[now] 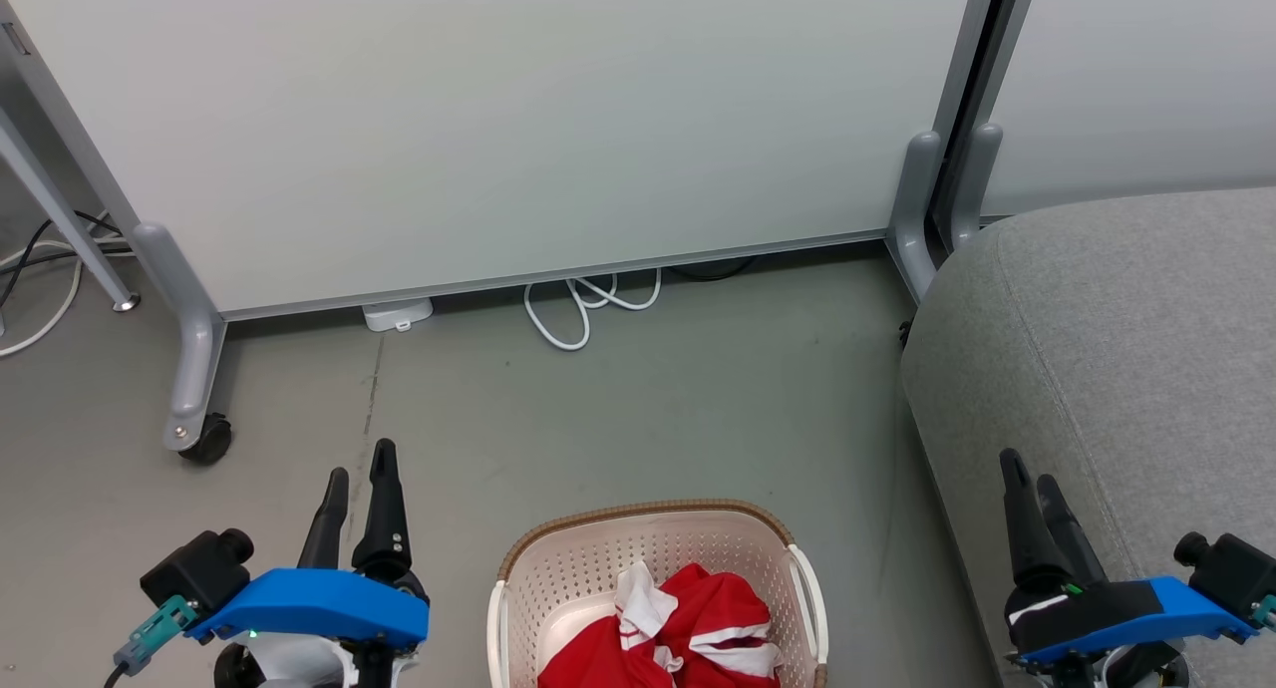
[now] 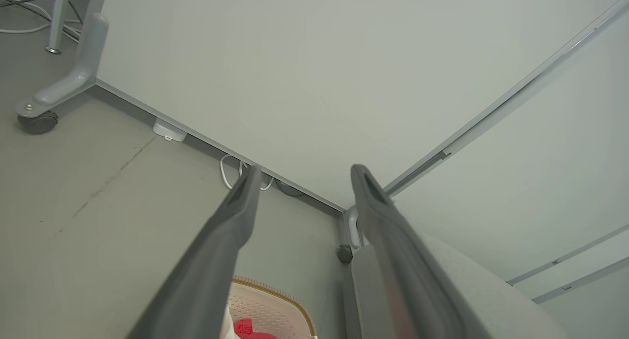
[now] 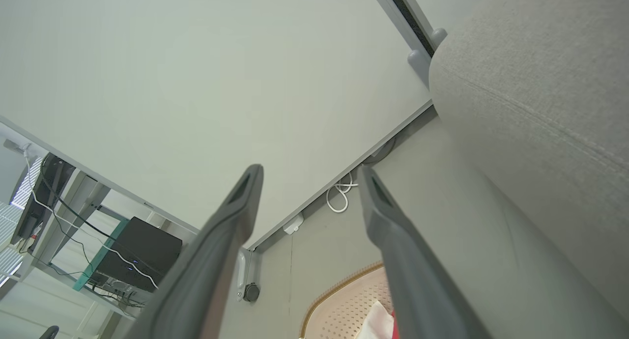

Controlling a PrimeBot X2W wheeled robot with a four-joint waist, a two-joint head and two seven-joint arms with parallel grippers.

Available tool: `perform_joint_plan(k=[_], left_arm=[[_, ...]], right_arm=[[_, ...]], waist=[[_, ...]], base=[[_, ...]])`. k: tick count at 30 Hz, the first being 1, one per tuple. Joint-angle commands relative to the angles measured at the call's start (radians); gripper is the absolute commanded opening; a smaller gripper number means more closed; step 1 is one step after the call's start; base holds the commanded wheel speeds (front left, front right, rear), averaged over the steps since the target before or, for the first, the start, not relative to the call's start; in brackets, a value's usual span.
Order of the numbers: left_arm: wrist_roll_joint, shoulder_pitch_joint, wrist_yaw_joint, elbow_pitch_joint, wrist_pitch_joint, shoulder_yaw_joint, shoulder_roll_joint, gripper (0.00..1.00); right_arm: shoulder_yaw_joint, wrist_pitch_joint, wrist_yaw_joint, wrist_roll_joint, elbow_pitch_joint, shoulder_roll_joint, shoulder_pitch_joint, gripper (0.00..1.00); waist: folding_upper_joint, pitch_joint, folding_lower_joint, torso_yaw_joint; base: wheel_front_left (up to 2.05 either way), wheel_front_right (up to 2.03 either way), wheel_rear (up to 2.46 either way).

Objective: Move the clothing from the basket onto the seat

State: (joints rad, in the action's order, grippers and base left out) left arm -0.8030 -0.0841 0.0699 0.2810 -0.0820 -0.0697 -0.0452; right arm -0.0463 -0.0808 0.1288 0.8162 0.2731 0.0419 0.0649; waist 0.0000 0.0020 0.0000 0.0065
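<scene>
On grey floor (image 1: 598, 419), clothing (image 1: 698, 628) lies in the basket (image 1: 638, 514) between left hand (image 1: 361, 461) and right hand (image 1: 1029, 469), both wide.

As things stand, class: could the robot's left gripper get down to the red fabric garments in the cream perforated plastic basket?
Probably yes: the left gripper, open and empty, hangs beside the basket, whose top is uncovered, and the red garments lie exposed.

grey floor (image 1: 598, 419) carries basket (image 1: 638, 515), sofa (image 1: 1097, 349) and white cable (image 1: 573, 319).
</scene>
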Motion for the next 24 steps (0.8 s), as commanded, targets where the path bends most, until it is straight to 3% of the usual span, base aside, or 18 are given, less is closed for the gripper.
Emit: perform_joint_plan(k=[1, 24], left_arm=[[0.039, -0.025, -0.002, -0.006, -0.010, -0.006, -0.009, 1.00], [0.306, -0.035, 0.002, 0.025, -0.076, -0.053, -0.012, 1.00]], right_arm=[[0.004, -0.011, 0.002, -0.038, -0.009, 0.007, 0.022, 1.00], [0.031, -0.061, 0.002, -0.290, 0.018, 0.009, 0.021, 1.00]], waist=[[0.0000, 0.000, 0.0000, 0.000], [0.0000, -0.005, 0.0000, 0.003]], base=[[0.00, 0.00, 0.00], [0.00, 0.00, 0.00]])
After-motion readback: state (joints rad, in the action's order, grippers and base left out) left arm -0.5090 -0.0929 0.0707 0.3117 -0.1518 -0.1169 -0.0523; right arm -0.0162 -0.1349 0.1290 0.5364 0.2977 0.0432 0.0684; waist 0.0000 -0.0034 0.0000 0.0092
